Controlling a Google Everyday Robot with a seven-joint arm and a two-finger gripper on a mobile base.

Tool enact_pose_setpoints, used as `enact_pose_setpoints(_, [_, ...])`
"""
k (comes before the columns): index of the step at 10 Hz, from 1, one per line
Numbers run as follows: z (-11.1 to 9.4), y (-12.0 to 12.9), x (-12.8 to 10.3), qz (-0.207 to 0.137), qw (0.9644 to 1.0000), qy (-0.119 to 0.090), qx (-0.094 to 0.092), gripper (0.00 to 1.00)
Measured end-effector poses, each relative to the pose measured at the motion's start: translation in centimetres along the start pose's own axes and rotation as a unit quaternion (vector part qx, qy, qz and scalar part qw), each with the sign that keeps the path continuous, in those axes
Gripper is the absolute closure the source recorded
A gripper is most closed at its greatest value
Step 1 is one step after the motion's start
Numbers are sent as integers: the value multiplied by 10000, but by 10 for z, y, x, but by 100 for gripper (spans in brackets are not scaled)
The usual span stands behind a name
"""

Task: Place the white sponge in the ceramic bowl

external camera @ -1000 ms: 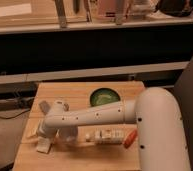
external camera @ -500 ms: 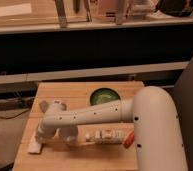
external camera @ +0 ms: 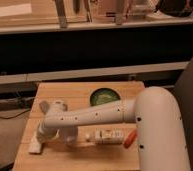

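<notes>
The white sponge [external camera: 36,146] lies flat on the wooden table [external camera: 80,92] near its front left corner. My gripper [external camera: 41,138] is at the end of the white arm [external camera: 90,117] and points down right over the sponge, touching or almost touching it. The ceramic bowl [external camera: 105,96], dark green and round, stands at the back middle of the table, well to the right of the gripper and behind the arm.
A white labelled bottle [external camera: 106,135] lies on its side at the front middle, with an orange object [external camera: 130,138] to its right. A grey block sits at the back left. A dark shelf runs behind the table.
My gripper has closed at the sponge at the front left corner. The bowl, the bottle and the other objects have not moved.
</notes>
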Motion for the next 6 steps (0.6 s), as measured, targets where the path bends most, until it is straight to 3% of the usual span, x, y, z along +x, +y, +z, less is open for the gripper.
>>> enact_pose_setpoints(2, [-7,-2,-1,-14,9998,47,175,100])
enact_pose_setpoints(6, [-46,-12,-1,-100,9961,342,804,100])
